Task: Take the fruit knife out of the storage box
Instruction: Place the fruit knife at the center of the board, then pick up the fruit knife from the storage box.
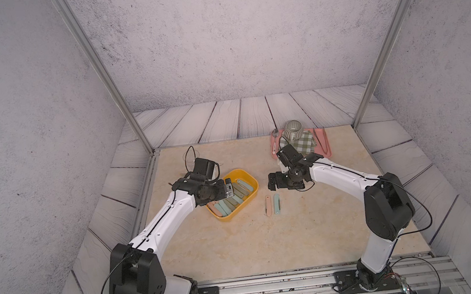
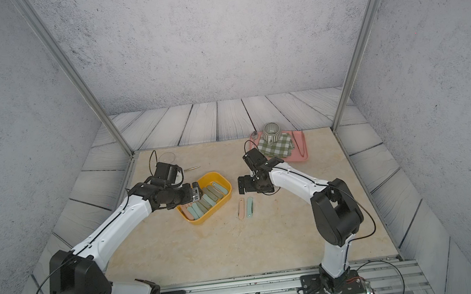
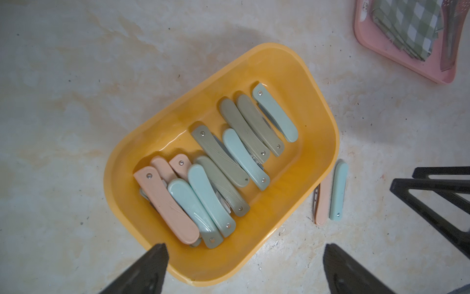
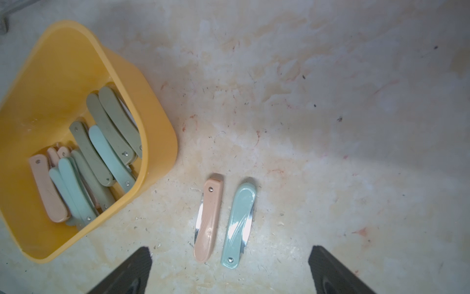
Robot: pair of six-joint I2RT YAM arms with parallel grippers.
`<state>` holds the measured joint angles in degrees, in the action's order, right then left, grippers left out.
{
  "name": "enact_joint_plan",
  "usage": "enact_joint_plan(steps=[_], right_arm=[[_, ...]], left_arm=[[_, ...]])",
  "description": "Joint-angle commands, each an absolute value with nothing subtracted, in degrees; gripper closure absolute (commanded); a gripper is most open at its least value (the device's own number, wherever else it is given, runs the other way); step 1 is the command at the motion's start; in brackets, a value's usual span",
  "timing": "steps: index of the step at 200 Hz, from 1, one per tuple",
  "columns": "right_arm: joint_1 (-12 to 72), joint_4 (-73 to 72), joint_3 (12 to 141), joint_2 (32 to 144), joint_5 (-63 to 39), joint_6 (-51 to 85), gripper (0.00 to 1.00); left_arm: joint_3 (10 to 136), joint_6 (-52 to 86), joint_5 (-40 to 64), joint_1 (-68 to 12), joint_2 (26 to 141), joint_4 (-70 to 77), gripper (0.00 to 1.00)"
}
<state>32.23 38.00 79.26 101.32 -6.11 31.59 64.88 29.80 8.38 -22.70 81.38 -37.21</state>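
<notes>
Two arms (image 1: 158, 223) (image 1: 342, 171), two fruit knives (image 4: 208, 219) (image 4: 239, 224) beside storage box (image 4: 159, 142)

pink tray (image 3: 386, 42): partly behind right arm | storage box (image 1: 238, 173): partly behind left arm (image 1: 175, 209)

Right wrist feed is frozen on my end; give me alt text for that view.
Two folded fruit knives, the pink knife and the teal knife, lie side by side on the beige tabletop below the open right gripper. Beside them stands the yellow storage box, with more folded knives inside.
</notes>
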Motion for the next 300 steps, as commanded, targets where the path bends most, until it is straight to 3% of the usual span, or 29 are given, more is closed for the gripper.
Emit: enact_joint_plan(steps=[1, 38, 79, 104, 131, 300], right_arm=[[32.42, 42.54, 81.06, 99.86, -4.25, 30.07, 0.01], [32.34, 43.52, 82.49, 98.88, -4.35, 28.49, 0.01], [32.26, 44.37, 82.93, 98.96, -5.17, 27.47, 0.01], [32.0, 44.32, 82.33, 98.84, -5.84, 27.17, 0.01], [31.68, 44.18, 81.85, 98.79, -6.27, 26.82, 0.01], [30.66, 43.12, 80.9, 99.58, -8.53, 25.75, 0.01]], left_arm=[[66.44, 31.25, 7.94, -23.13, 83.77, -37.24, 0.02], [69.89, 34.68, 8.53, -23.64, 91.12, -39.83, 0.21], [69.44, 39.57, 6.72, -23.9, 96.41, -39.93, 0.32], [68.78, 41.64, 5.85, -23.99, 97.93, -39.72, 0.34], [68.25, 43.3, 5.77, -23.99, 99.23, -39.12, 0.47], [67.33, 43.47, 1.72, -23.99, 107.08, -36.76, 0.48]])
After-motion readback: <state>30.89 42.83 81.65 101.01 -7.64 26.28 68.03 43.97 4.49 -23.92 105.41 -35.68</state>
